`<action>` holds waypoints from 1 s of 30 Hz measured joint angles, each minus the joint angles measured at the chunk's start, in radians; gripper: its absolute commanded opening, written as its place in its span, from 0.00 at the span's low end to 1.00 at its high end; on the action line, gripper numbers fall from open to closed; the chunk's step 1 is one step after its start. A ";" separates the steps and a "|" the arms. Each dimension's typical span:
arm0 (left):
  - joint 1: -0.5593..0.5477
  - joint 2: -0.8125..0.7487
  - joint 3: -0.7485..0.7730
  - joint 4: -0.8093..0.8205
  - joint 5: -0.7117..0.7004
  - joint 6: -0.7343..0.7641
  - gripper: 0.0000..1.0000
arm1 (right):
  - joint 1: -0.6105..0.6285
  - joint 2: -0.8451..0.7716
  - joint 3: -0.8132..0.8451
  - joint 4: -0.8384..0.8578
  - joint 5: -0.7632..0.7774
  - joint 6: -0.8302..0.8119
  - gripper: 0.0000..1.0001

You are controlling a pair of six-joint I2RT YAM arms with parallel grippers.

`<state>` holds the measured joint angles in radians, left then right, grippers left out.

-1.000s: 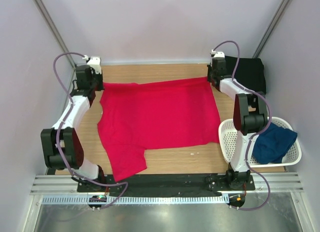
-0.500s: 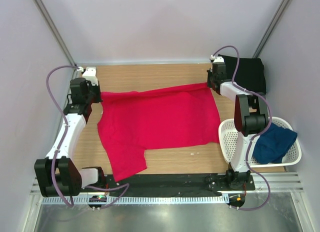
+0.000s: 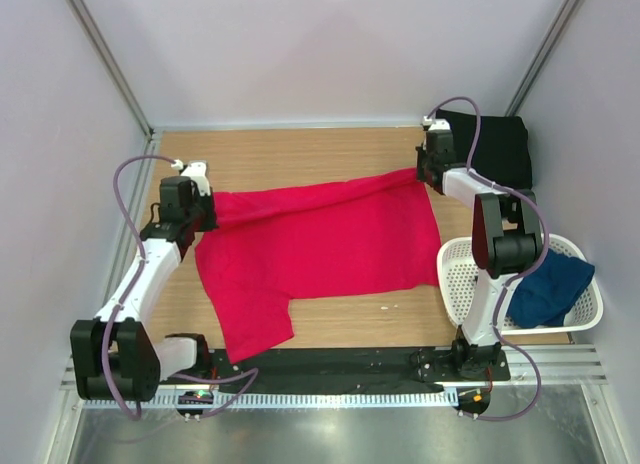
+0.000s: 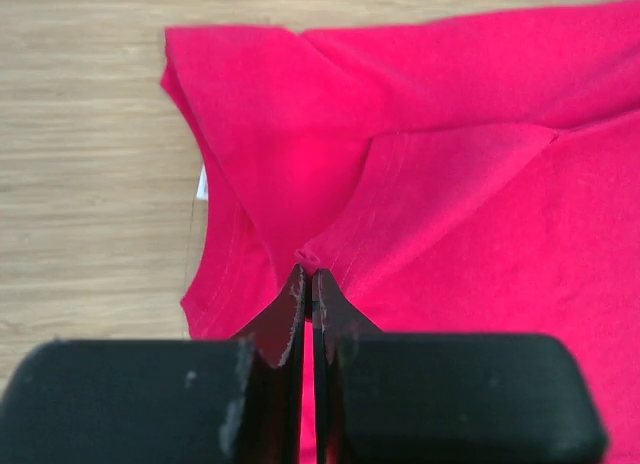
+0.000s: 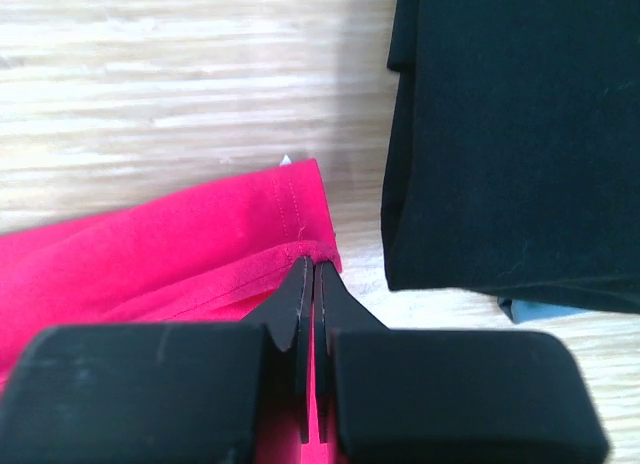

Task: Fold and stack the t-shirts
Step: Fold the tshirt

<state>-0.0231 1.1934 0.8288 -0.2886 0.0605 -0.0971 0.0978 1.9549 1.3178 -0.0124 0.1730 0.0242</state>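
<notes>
red t-shirt pinched on both sides

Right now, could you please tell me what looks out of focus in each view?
Top external: sharp throughout, evenly lit. Left wrist: the left claw blurs near the lens; the red t-shirt is crisp. Right wrist: the right claw blurs likewise.

My left gripper and right gripper are both clamped on the red shirt; left arm half bent, right arm reaching far.
</notes>
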 measured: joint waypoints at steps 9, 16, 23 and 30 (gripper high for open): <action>-0.009 -0.038 -0.034 -0.036 -0.023 -0.038 0.00 | 0.000 0.000 -0.026 -0.035 -0.003 0.000 0.01; -0.021 -0.059 -0.057 -0.069 -0.024 -0.061 0.03 | 0.000 0.000 -0.031 -0.054 -0.005 0.000 0.01; -0.026 -0.077 -0.058 -0.089 -0.012 -0.046 0.58 | 0.000 0.000 -0.037 -0.065 -0.016 -0.005 0.12; -0.026 -0.200 -0.046 -0.092 -0.027 -0.054 1.00 | -0.002 -0.003 -0.037 -0.080 -0.058 -0.019 0.78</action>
<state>-0.0486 0.9936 0.7830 -0.3801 0.0330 -0.1513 0.0959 1.9522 1.2808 -0.0929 0.1154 0.0051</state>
